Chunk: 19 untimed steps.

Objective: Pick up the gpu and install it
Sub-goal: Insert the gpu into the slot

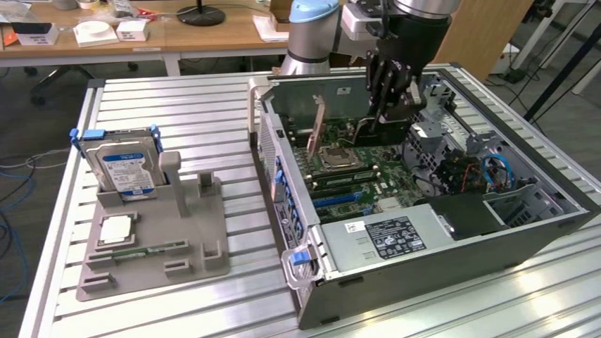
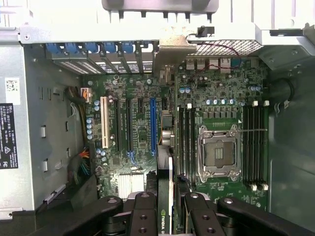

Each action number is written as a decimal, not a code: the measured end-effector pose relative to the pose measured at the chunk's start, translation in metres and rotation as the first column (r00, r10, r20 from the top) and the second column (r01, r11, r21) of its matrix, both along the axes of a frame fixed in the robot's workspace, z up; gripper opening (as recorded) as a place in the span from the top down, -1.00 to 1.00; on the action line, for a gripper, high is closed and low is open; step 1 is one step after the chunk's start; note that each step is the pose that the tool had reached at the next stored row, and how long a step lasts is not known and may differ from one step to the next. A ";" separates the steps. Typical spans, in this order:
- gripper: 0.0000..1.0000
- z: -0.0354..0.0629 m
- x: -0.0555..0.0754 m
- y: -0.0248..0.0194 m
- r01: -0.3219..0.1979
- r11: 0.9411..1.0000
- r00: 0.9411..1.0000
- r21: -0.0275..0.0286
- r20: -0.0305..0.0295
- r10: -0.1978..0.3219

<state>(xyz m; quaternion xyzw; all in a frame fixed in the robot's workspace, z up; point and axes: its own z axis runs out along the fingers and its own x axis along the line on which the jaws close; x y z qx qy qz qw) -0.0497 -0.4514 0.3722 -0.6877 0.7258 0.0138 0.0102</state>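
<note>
While poised above the motherboard [image 2: 133, 132], hand [image 2: 167, 211] closed narrowly on the edge-up gpu [image 2: 165, 179].

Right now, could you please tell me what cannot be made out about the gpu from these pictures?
Wrist view: the gpu is edge-on in the gripper, so its faces are hidden; the picture's edge cuts it off.
Exterior view: the gripper hides part of the gpu and the slot beneath it.
Exterior view: the power supply label has print too small to read.
</note>
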 end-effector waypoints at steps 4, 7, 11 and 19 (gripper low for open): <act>0.47 -0.0016 0.000 -0.0007 -0.014 1.000 1.000 0.000 0.000 0.014; 0.47 -0.0029 0.000 -0.0014 -0.026 1.000 1.000 0.000 0.000 0.026; 0.47 -0.0047 0.000 -0.0029 -0.029 1.000 1.000 0.000 0.000 0.029; 0.47 -0.0086 0.000 -0.0063 -0.029 1.000 1.000 0.000 0.000 0.029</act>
